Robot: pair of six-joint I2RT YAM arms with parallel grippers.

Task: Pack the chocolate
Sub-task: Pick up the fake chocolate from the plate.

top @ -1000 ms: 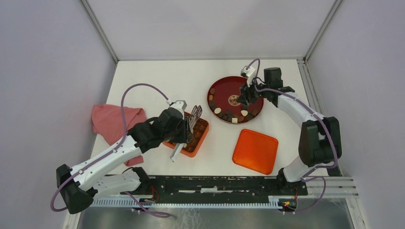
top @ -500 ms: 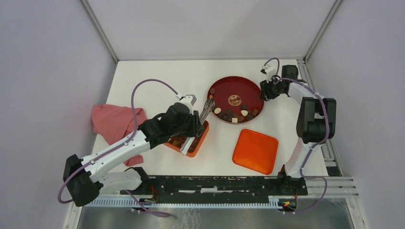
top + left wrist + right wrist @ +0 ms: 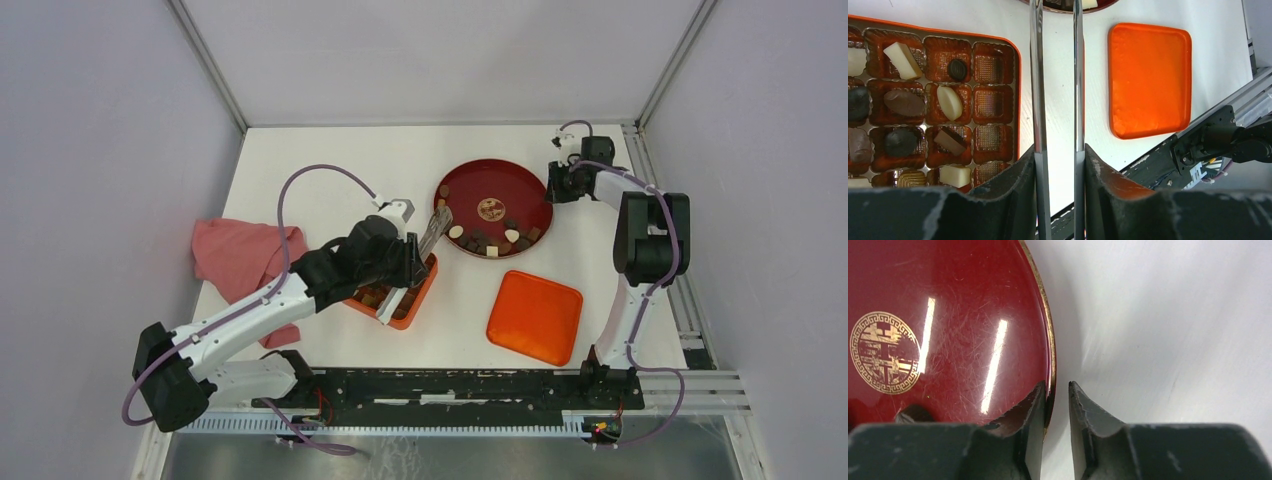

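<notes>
Where grey walls [image 3: 100, 150] meet, a white table [image 3: 330, 160] stands.

White table [image 3: 330, 160] carries four things. Dark-red plate [image 3: 480, 185] sits right at the right pincer [image 3: 1057, 386], its rim between the fingers. Orange compartment box [image 3: 990, 105] lies beneath the left pincer [image 3: 1058, 150], pink cloth [image 3: 235, 255] off to its left, orange lid [image 3: 535, 317] well apart on its right.

Left claw [image 3: 1060, 150]: box [image 3: 989, 104] on its left, lid [image 3: 1150, 80] on its right, plate [image 3: 475, 185] ahead; right claw [image 3: 1056, 387] straddling the plate's rim.
</notes>
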